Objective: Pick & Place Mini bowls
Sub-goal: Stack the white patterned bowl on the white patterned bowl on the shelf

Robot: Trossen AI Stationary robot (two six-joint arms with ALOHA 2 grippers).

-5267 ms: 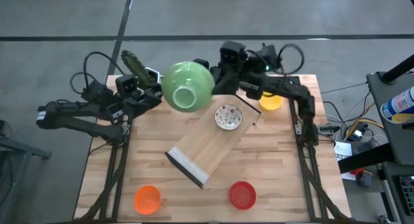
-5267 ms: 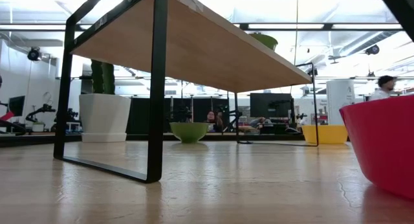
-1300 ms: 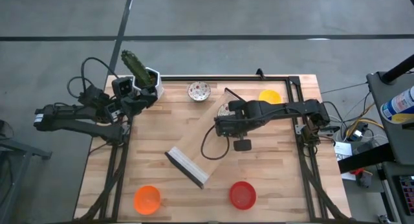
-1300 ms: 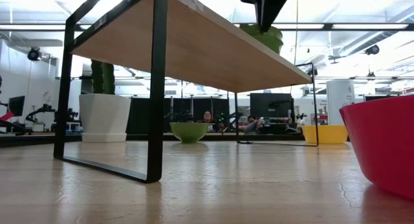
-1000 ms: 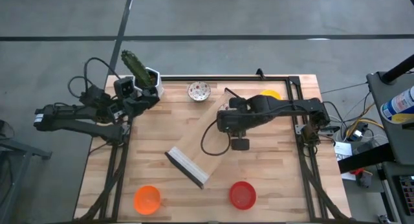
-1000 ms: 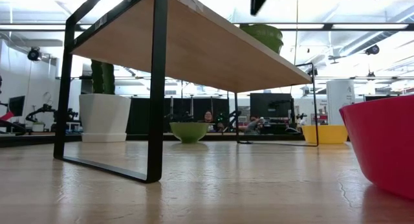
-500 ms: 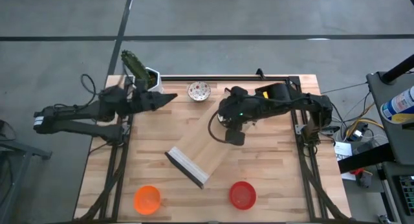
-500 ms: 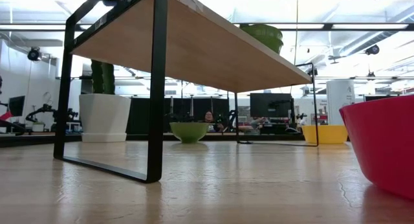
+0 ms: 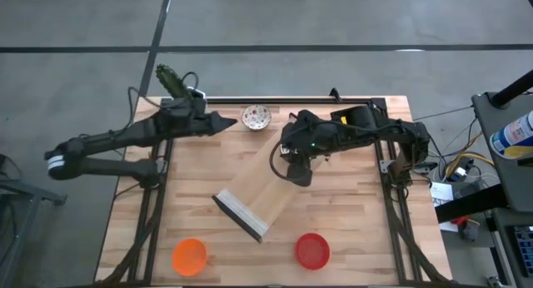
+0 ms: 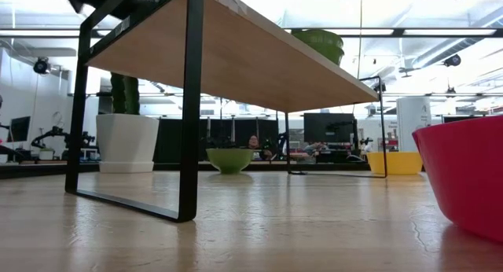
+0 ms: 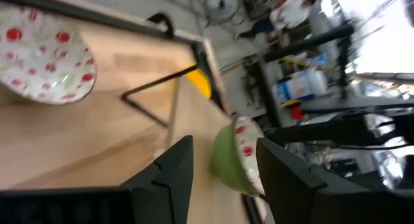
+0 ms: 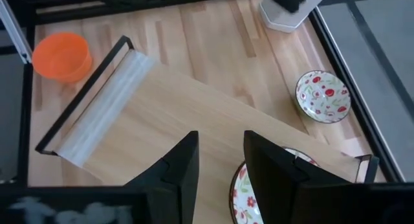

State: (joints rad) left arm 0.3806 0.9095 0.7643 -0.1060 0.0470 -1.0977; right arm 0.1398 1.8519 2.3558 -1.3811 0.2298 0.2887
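my left gripper [image 9: 228, 123] reaches, jaws released, toward the speckled bowl [image 9: 256, 117] at the counter's [image 9: 358, 230] far edge — right gripper [image 12: 218, 160] also empty. orange bowl [image 9: 189, 256] and red bowl [image 9: 312, 250] unplaced — most work remains.

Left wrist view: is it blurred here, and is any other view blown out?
Left wrist view: smeared throughout, the speckled bowl and room streaked. Low view: ceiling and windows glare white; the near red bowl is soft. High and right wrist views look evenly lit.
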